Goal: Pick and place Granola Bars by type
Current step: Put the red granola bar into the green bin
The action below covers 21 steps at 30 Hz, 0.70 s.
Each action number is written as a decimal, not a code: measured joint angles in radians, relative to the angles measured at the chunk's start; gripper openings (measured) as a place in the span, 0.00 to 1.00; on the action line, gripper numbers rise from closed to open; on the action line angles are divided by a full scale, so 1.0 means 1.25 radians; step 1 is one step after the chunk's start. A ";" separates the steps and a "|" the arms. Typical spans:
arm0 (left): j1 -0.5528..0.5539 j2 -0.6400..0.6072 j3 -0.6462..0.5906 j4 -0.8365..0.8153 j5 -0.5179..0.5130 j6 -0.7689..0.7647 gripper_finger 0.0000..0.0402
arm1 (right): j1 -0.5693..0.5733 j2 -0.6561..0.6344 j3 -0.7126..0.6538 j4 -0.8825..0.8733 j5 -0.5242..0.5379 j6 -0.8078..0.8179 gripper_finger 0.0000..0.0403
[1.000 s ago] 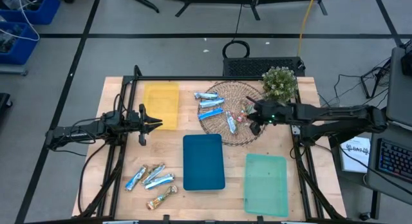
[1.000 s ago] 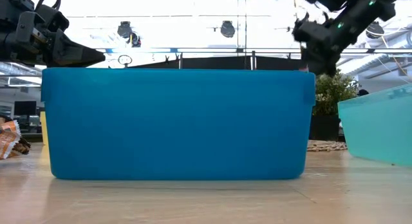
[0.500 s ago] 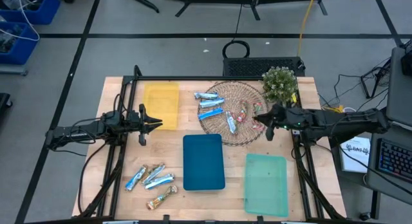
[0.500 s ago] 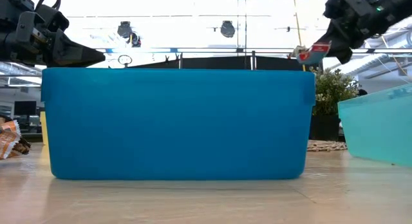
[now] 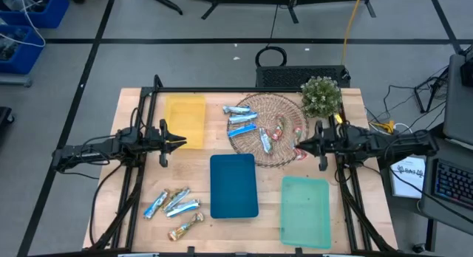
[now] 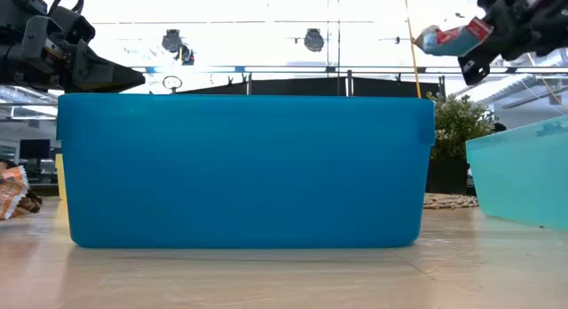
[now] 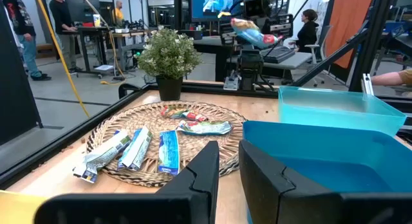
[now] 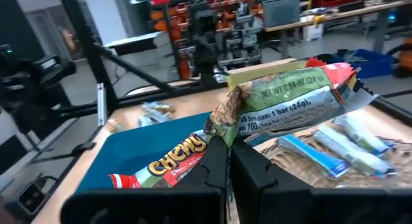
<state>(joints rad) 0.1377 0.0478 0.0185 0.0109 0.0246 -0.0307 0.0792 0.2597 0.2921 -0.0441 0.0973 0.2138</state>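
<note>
"Chewy" lettering shows on the red-and-green granola bar (image 8: 283, 105) clamped in the right gripper (image 8: 226, 161).

In the low view, the deep blue plastic bin (image 6: 244, 170) hides the woven round basket (image 6: 448, 201) except a sliver at three o'clock. The tan wrapped bar (image 6: 11, 192) at nine o'clock is cut by the frame edge. From above, the small bars' (image 5: 177, 203) print is too small to read.
</note>
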 joint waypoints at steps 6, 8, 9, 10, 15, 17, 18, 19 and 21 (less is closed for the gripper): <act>0.000 0.000 0.000 0.000 0.000 0.000 0.17 | 0.009 -0.024 -0.057 0.122 -0.170 -0.013 0.00; 0.000 0.000 0.000 0.000 0.000 0.000 0.17 | 0.009 -0.026 -0.068 0.158 -0.233 -0.010 0.00; 0.000 0.000 0.000 0.000 0.000 0.000 0.17 | 0.009 -0.026 -0.071 0.170 -0.261 -0.003 0.00; 0.000 0.000 0.000 0.000 0.000 0.000 0.17 | 0.009 -0.026 -0.072 0.178 -0.284 0.005 0.00; 0.000 0.000 0.000 0.000 0.000 0.000 0.17 | 0.021 -0.025 -0.074 0.185 -0.355 0.052 0.00; 0.000 0.000 0.000 0.000 0.000 0.000 0.17 | 0.033 -0.025 -0.074 0.190 -0.368 0.078 0.00; 0.000 0.000 0.000 0.000 0.000 0.000 0.17 | 0.040 -0.025 -0.074 0.190 -0.386 0.091 0.00; 0.000 0.000 0.000 0.000 0.000 0.000 0.17 | 0.048 -0.022 -0.074 0.190 -0.402 0.102 0.00; 0.000 0.000 0.000 0.000 0.000 0.000 0.17 | 0.067 -0.019 -0.074 0.189 -0.412 0.132 0.00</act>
<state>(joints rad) 0.1379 0.0475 0.0185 0.0109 0.0246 -0.0304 0.1631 0.2366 0.2001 0.1917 -0.4177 0.3788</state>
